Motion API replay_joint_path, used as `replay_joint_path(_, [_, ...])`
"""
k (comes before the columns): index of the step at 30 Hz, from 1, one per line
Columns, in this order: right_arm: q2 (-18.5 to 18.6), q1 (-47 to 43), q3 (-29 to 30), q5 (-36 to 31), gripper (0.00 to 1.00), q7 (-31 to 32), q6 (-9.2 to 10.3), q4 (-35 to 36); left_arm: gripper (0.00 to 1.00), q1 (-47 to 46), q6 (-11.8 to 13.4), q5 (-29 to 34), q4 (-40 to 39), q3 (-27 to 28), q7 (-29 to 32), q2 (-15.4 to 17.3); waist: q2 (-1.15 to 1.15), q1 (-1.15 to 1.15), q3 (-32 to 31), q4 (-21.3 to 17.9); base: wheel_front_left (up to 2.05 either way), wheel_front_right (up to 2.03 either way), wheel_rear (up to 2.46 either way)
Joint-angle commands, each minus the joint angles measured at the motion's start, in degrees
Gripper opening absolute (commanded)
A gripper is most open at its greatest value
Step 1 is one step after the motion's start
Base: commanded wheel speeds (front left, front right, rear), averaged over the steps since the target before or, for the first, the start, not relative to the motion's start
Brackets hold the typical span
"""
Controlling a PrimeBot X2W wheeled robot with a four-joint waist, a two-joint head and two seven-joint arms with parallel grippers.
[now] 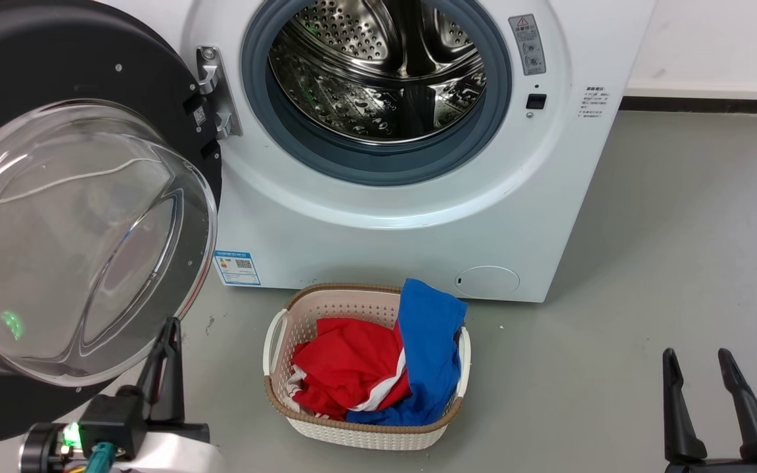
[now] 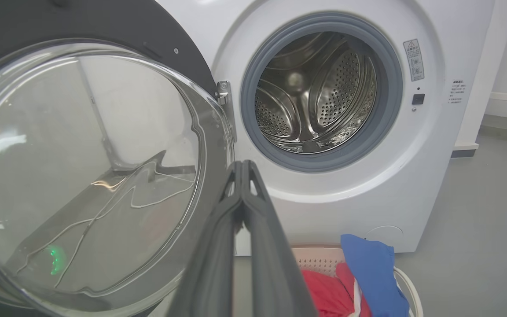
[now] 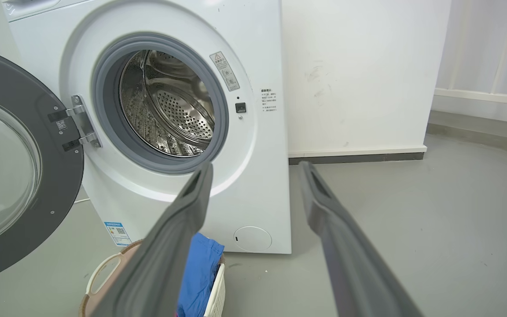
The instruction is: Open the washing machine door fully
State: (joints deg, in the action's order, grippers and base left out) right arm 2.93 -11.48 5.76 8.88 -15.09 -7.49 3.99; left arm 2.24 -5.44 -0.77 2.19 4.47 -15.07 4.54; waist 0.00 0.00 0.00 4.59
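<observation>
Floor [image 1: 681, 230]: we see smooth grey, perhaps painted.
Washing machine door [image 1: 56, 59]: swung wide.
Left gripper [image 1: 169, 325]: fingers pressed together.
Right gripper [image 1: 697, 358]: fingers spread.

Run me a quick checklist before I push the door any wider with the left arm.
1. Washing machine door swung off the drum opening: ok.
2. Door at full swing: cannot tell.
3. Left gripper shut, holding nothing: ok.
4. Left gripper touching the door rim: cannot tell.
5. Right gripper open, apart from the door: ok.
6. Basket apart from the door: ok.
</observation>
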Motion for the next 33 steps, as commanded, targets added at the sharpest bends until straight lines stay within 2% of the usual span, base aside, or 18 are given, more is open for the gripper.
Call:
replay_joint_path(1, [-0.1, -0.5, -0.1, 0.4, 1.0, -0.1, 0.0, -0.1, 0.0, 0.6, 0.3, -0.2, 0.2, -0.3, -0.2, -0.3, 0.0, 0.0, -0.1, 0.0, 0.0, 0.0, 0.0])
replay_joint_path(3, [-0.1, -0.9, -0.1, 0.6, 1.0, -0.1, 0.0, -0.2, 0.0, 1.1, 0.4, -0.5, 0.9, -1.0, -0.2, -0.6, 0.0, 0.0, -0.2, 0.0, 0.0, 0.0, 0.0])
replay_joint_path(4, [-0.1, -1.1, 0.0, 0.8, 1.0, -0.1, -0.01, -0.3, 0.07, 1.1, 0.5, -0.5, 1.2, -1.1, -0.2, -0.6, 0.0, 0.0, -0.2, 0.0, 0.0, 0.0, 0.0])
replay_joint_path(5, [-0.1, -1.2, -0.1, 0.9, 1.0, -0.1, -0.01, -0.4, 0.35, 1.0, 0.7, -0.8, 1.6, -1.1, -0.2, -0.6, 0.0, 0.0, -0.3, 0.0, 0.0, 0.0, 0.0])
replay_joint_path(6, [-0.1, -1.3, -0.1, 1.0, 1.0, -0.1, -0.01, -0.5, 0.93, 1.2, 0.9, -0.9, 1.9, -1.4, -0.2, -0.7, 0.0, 0.0, -0.3, 0.0, 0.0, 0.0, 0.0])
replay_joint_path(7, [-0.1, -1.5, -0.1, 1.1, 1.0, -0.1, 0.0, -0.6, 1.0, 1.3, 1.1, -0.8, 2.3, -1.6, -0.2, -0.9, 0.0, 0.0, -0.4, 0.0, 0.0, 0.0, 0.0])
replay_joint_path(11, [-0.1, -1.8, -0.5, 1.4, 1.0, -0.1, -0.01, -1.0, 1.0, 1.7, 2.0, -0.6, 3.1, -2.1, -0.2, -1.1, 0.0, 0.0, -0.5, -0.1, 0.0, 0.0, 0.0])
replay_joint_path(26, [-0.1, -1.8, -1.1, 1.5, 1.0, -0.1, 0.0, -1.1, 1.0, 2.1, 1.8, -2.3, 2.9, -3.4, -0.2, -1.5, 0.0, 0.0, -0.5, -0.1, 0.0, 0.0, 0.0])
replay_joint_path(29, [-0.1, -1.7, -1.0, 1.6, 1.0, -0.1, 0.0, -1.1, 1.0, 2.2, 2.4, -1.8, 2.9, -3.2, -0.2, -1.5, 0.0, 0.0, -0.5, -0.2, 0.0, 0.0, 0.0])
replay_joint_path(30, [0.0, -1.5, -1.0, 1.7, 0.0, 0.0, -0.01, -1.3, 0.0, 1.7, 2.3, -1.9, 3.2, -3.4, 0.0, -1.5, 0.0, 0.0, -0.5, -0.2, 0.0, 0.0, 0.0])
replay_joint_path(33, [0.0, -1.5, -1.2, 1.8, 0.0, 0.1, -0.01, -2.9, 0.0, 2.4, 2.3, -2.1, 4.9, -3.4, 0.3, -1.7, 0.0, 0.0, -0.5, -0.2, 0.0, 0.0, 0.0])
